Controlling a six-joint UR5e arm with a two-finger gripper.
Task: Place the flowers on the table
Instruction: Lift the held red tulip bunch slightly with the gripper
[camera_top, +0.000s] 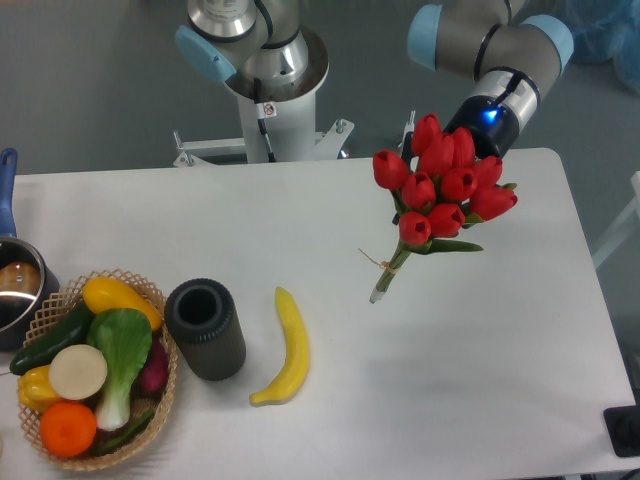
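flowers (442, 190) are hanging near the table (520, 340)'s far right edge; claw behind blooms, holding them.

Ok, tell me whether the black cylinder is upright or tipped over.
Upright: the black cylinder stands on the table, its open mouth facing up, between basket and banana.

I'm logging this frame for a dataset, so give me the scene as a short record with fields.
arm: gripper behind the blooms, over the table's far right
flowers: red tulips, stems pointing down-left, held above the table
table: white
banana: lying left of the stems
black cylinder: left of the banana
basket: with vegetables, front left
pot: at left edge
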